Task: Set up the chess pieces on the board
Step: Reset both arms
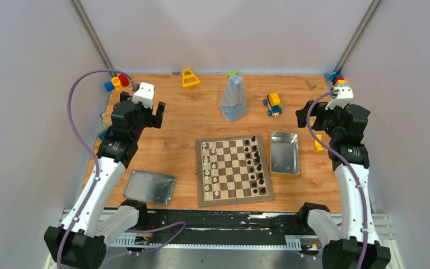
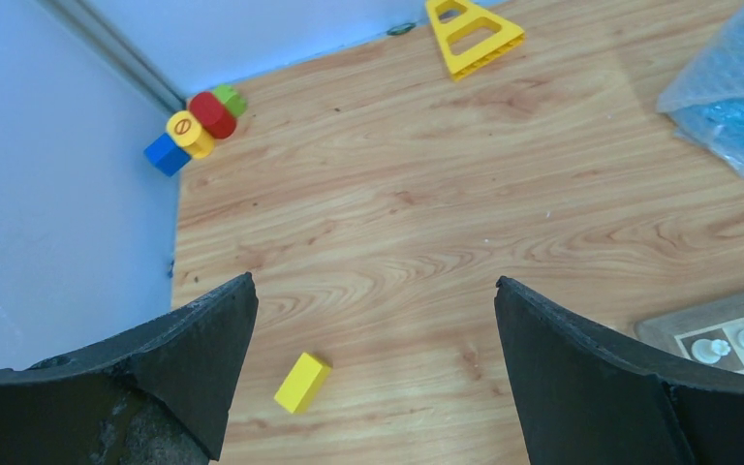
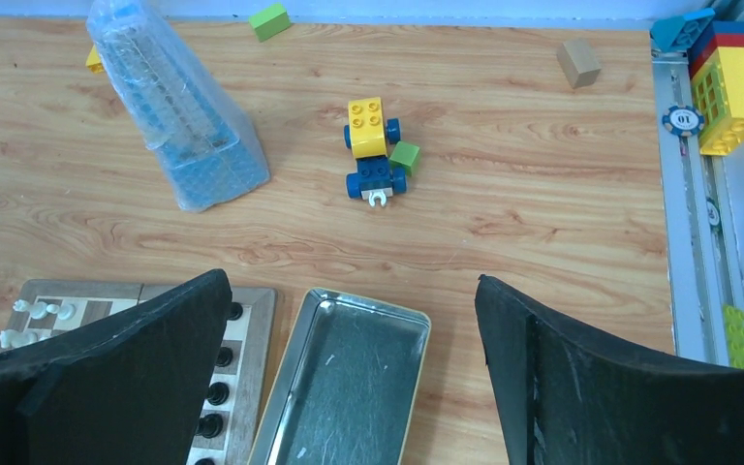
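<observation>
Left gripper (image 2: 373,291) and right gripper (image 3: 354,291) gape empty at the wooden table's (image 1: 173,140) side edges. Tiny black and cream-white chess pieces (image 1: 213,168) line two sides of the square wooden chessboard (image 1: 232,200) by the near edge. Light and tippy, they look best pinched mid-body.

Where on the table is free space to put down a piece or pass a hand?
Widest bare wood: between the board, the lid and the yellow triangle, save one yellow brick. A smaller patch lies between the toy car and the tin. Crowded: the tin sits close beside the board.
</observation>
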Controlling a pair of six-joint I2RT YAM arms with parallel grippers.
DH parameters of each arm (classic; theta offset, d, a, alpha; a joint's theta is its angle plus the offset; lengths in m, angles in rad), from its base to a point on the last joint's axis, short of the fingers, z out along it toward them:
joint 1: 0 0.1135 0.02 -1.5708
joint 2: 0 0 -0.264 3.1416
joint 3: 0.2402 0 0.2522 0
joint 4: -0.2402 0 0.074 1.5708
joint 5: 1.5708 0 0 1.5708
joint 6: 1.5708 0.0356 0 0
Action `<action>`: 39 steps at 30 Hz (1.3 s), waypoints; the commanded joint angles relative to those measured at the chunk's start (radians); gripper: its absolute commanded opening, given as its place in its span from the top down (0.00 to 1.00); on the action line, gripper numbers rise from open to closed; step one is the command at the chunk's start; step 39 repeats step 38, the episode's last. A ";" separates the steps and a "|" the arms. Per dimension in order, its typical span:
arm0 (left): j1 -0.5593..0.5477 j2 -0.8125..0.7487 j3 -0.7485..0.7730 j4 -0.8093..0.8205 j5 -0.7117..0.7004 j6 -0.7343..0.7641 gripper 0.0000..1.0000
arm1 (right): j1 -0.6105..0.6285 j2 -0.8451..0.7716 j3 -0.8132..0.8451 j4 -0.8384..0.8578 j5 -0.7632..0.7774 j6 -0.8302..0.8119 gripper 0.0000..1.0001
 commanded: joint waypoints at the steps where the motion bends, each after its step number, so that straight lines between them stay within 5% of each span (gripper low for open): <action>1: 0.011 -0.068 -0.027 0.034 -0.089 -0.013 0.00 | -0.008 -0.069 -0.044 0.061 0.057 0.087 0.00; 12: 0.011 -0.185 -0.169 0.177 -0.076 0.015 0.00 | -0.008 -0.134 -0.096 0.069 -0.027 0.024 0.00; 39: 0.020 -0.191 -0.210 0.153 -0.061 0.034 0.00 | -0.008 -0.143 -0.116 0.082 -0.010 -0.023 0.00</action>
